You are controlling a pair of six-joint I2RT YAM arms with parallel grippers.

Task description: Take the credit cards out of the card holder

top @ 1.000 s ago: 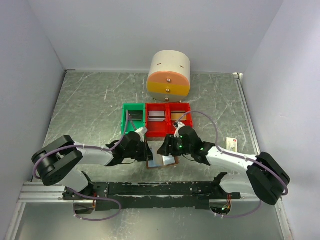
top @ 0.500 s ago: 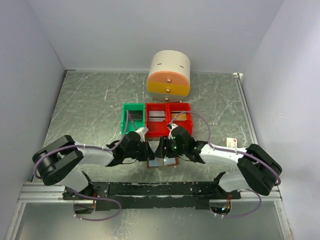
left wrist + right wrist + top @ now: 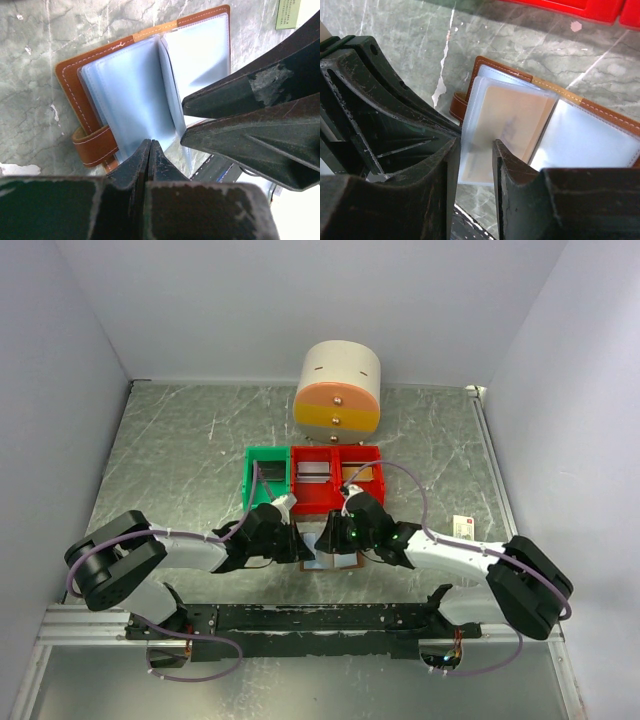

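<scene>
Top external view: the card holder (image 3: 335, 562) lies open on the grey table (image 3: 180, 460), near the front edge between the two arms and just in front of a green bin (image 3: 250, 476) and a row of red bins (image 3: 315, 503). A round cream-and-orange drawer unit (image 3: 338, 388) stands behind the bins.

Left wrist view: the left gripper (image 3: 149, 145) is fully closed, its tips at the near edge of the holder's clear sleeves (image 3: 135, 95). Whether it pinches a sleeve cannot be told.

Right wrist view: the right gripper (image 3: 476, 146) has its jaws a narrow gap apart over the near corner of a raised sleeve. No firm grip is visible. A tan card (image 3: 507, 117) sits inside that sleeve.
</scene>
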